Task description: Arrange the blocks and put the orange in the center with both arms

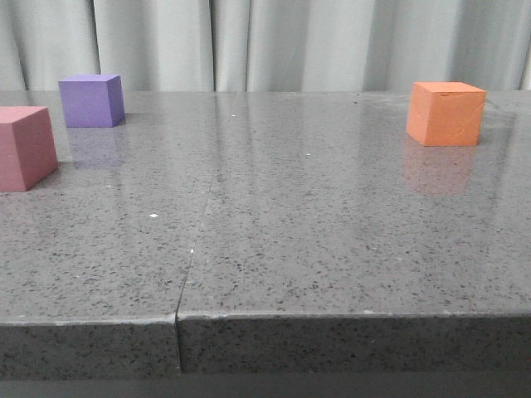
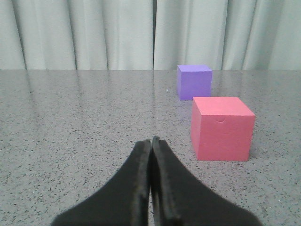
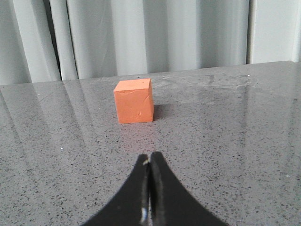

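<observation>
On the grey speckled desk (image 1: 332,240) the orange block (image 1: 445,114) stands alone at the far right, well apart from the other two. The purple block (image 1: 91,100) sits at the far left near the curtain (image 1: 274,41), and the pink-red block (image 1: 25,148) rests just in front of it, nearer the left edge and partly cut off in the front view. The left pincer (image 2: 151,140) hangs low over bare desk beside the pink-red block, its fingers pressed together and holding nothing. The right pincer (image 3: 150,156) points at the orange block from a distance, likewise closed tight and empty.
</observation>
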